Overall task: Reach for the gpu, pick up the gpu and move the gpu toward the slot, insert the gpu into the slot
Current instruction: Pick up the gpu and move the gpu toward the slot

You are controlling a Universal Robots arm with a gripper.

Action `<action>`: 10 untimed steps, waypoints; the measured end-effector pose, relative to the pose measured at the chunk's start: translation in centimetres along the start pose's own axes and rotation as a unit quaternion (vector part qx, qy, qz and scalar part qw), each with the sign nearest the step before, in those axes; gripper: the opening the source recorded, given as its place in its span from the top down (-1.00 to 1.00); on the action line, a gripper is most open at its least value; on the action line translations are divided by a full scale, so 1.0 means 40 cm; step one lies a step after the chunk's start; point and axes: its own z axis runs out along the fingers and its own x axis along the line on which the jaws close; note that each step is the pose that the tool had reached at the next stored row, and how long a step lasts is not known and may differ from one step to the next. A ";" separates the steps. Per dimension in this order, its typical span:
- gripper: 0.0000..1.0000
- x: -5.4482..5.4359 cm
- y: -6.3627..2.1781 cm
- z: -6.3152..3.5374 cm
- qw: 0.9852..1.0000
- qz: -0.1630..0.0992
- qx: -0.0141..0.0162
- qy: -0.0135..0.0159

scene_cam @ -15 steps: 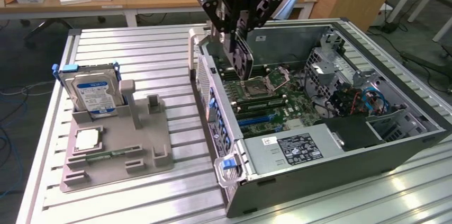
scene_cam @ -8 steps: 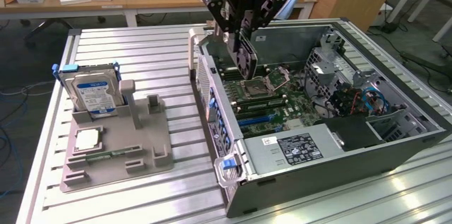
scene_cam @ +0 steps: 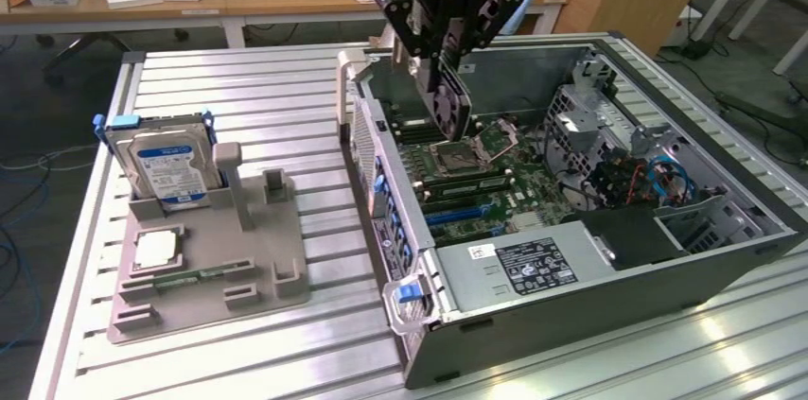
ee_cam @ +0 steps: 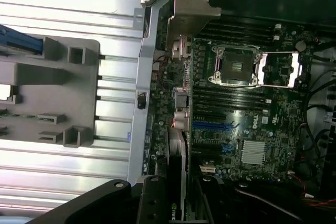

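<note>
Holding the gpu [scene_cam: 452, 102] edge-down over the open case [scene_cam: 606, 320], gripper [scene_cam: 442, 58] clamped on its upper edge so the connector side faces the motherboard [scene_cam: 512, 173]. Card hangs above the CPU socket [scene_cam: 452, 156], clear of the board. Blue slot [scene_cam: 457, 216] sits nearer the power supply [scene_cam: 524, 263], unoccupied. Insertion not yet made.

The end effector [scene_cam: 445, 52] is matte black throughout, with a blocky body that carries the name ROBOTIQ in small white capitals across its front. Below the body, flat angular link plates branch to either side, pierced by round pivot pins. In the wrist view its fingers [ee_cam: 155, 205] are smooth black bars, with a pale round pin on one link.
</note>
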 end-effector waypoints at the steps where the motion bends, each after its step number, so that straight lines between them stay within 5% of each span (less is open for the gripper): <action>1: 0.47 -0.002 0.000 0.000 1.000 0.000 0.000 0.000; 10: 0.47 -0.018 -0.001 0.000 1.000 0.001 0.000 0.000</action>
